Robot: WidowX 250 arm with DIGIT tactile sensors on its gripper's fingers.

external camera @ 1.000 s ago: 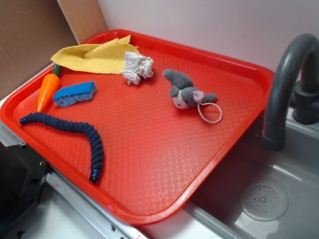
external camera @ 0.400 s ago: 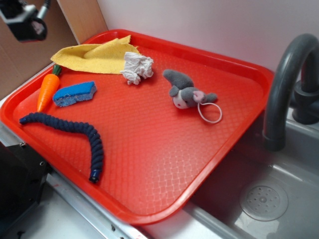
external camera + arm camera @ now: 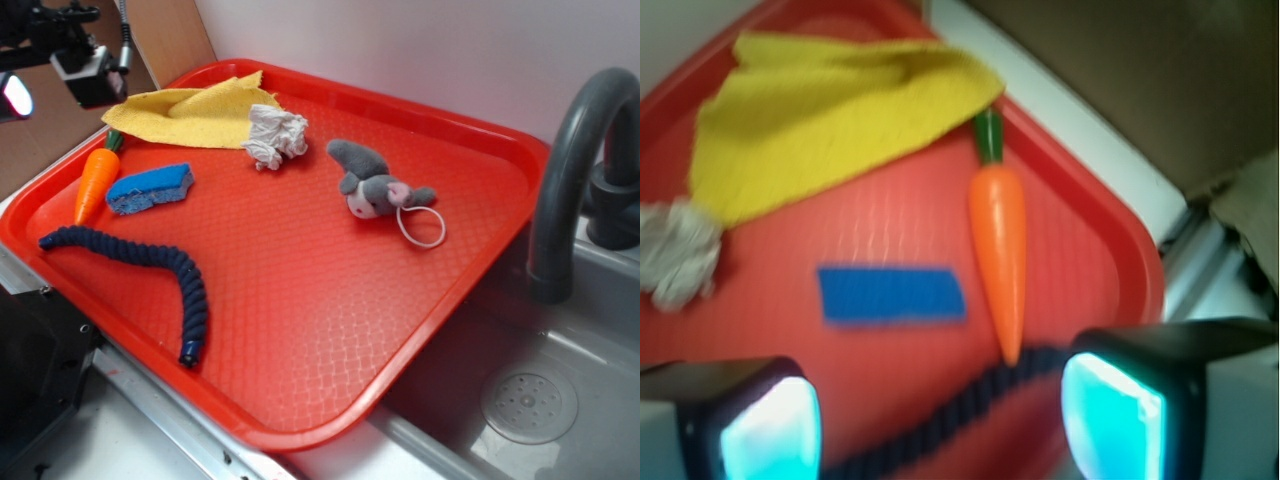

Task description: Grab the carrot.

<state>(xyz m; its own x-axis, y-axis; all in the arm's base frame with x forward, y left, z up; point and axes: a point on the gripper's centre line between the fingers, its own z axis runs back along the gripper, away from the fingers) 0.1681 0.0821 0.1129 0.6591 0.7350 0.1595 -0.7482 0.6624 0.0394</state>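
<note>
The carrot (image 3: 96,183) lies at the red tray's (image 3: 300,330) left edge between the yellow cloth (image 3: 185,112) and blue sponge (image 3: 150,188), while the hand (image 3: 940,420) hovers above, wide open and empty, likely lining up a grasp.

The end effector (image 3: 940,415) hangs raised and empty, fingers (image 3: 1110,420) spread apart.
</note>
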